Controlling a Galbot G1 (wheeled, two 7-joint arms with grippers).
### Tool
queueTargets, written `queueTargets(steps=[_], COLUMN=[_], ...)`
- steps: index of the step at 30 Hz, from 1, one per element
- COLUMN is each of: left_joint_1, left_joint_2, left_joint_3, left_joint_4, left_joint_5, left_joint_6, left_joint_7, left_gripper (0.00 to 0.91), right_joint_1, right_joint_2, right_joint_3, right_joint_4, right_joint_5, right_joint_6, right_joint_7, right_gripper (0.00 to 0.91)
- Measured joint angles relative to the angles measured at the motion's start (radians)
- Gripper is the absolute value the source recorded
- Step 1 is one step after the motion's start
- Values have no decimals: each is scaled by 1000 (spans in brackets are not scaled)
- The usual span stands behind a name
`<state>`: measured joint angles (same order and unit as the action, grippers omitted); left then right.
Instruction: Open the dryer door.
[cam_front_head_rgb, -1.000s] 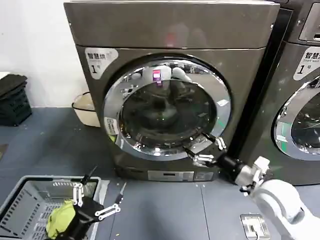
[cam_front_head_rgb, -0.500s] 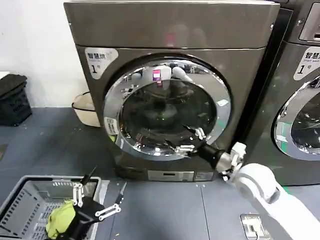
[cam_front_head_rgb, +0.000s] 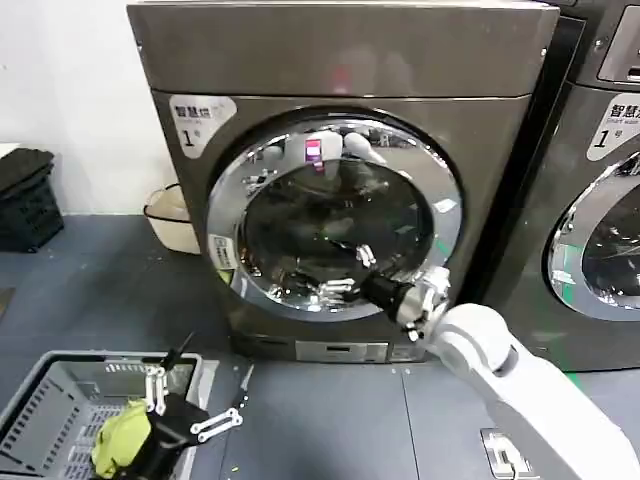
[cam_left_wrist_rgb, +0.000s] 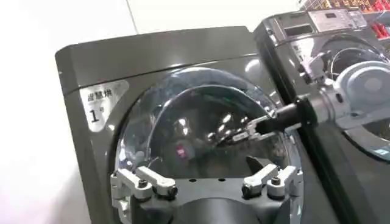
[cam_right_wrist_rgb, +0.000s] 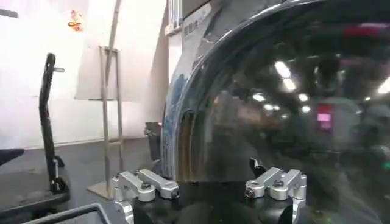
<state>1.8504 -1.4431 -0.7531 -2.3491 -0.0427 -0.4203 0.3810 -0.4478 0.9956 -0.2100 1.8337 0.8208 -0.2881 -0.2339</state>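
grey floor carries the dryer, basket and basin.

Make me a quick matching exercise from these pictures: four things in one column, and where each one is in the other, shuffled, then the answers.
Things:
1. right gripper
2. left gripper
3. yellow-green cloth
4. white label marked 1

Places:
A. in the grey basket on the floor
B. open, in front of the dark glass of the dryer door
C. upper left of the dryer front
D. low, beside the basket

Pairs: 1-B, 2-D, 3-A, 4-C
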Motion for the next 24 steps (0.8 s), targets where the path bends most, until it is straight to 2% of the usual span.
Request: queueTargets(steps=[24], left_joint_1=[3], left_joint_2=[-6], left_joint_3=[-1], left_joint_4=[0], left_joint_5=[4], left_joint_6=[-3], left_joint_7=[1], left_gripper=[907], right_joint_1=[126], right_joint_2=[122], right_joint_3=[-125], right_joint_4=[-143], right_joint_5=[9], right_joint_6=[3], right_joint_7=[0], right_gripper=[907])
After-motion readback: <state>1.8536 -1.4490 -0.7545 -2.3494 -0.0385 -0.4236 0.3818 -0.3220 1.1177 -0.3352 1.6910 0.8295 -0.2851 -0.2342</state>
